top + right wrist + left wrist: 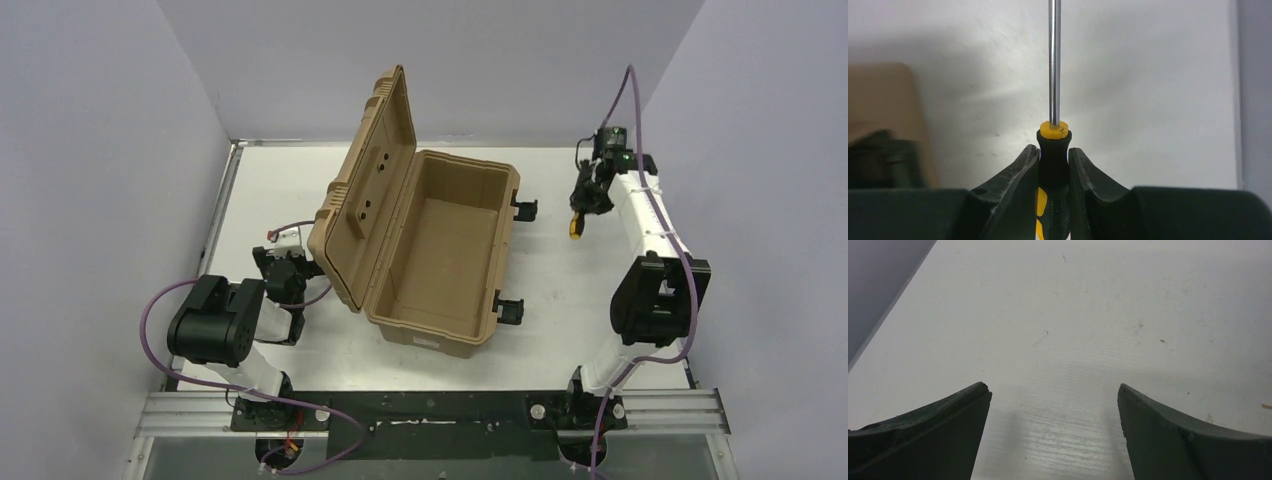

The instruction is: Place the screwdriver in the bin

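The right tool (1053,156) is closed on the screwdriver (1053,129), its two fingers (1020,175) pinching the black handle just behind the yellow collar while the metal shaft points away from the wrist camera. In the top view the screwdriver hangs in that tool to the right of the bin (430,335), outside it and near the worktop's (560,320) far right side. The bin stands open, lid (365,190) raised on its left. The left tool (1054,405) is open and holds nothing, low over bare worktop left of the bin
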